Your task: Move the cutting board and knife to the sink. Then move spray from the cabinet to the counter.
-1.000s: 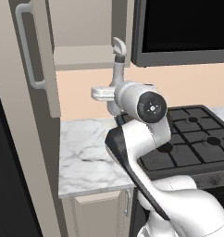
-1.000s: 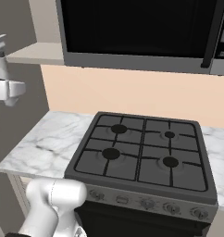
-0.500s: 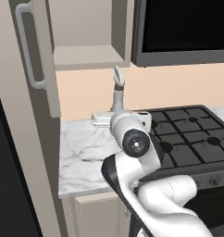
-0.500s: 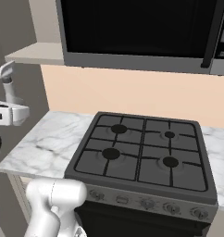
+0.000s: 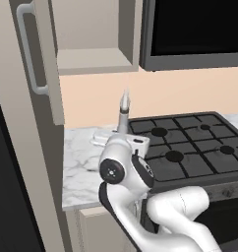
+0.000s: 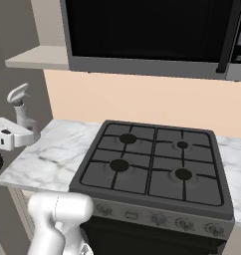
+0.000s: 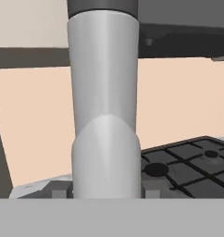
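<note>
The spray (image 5: pixel 123 109) is a slim grey bottle with a trigger top, and it stands upright over the left part of the counter (image 5: pixel 81 170). My gripper (image 5: pixel 121 139) is shut on its lower body. From the right base view the spray (image 6: pixel 21 105) rises out of the gripper (image 6: pixel 17 135) above the counter (image 6: pixel 50 155). In the hand view the spray's body (image 7: pixel 104 106) stands between the fingertips (image 7: pixel 57 190). Whether its base touches the marble is hidden. The cabinet (image 5: pixel 94 60) stands open above. The cutting board, knife and sink are out of view.
The cabinet door (image 5: pixel 35 54) with its bar handle hangs open to the left of the arm. A black gas stovetop (image 6: pixel 152 164) lies right beside the counter patch. The black microwave (image 6: pixel 152 30) hangs above the stove.
The arm has come down from shelf height with the spray in its grip, so the bottle is now low over the counter.
</note>
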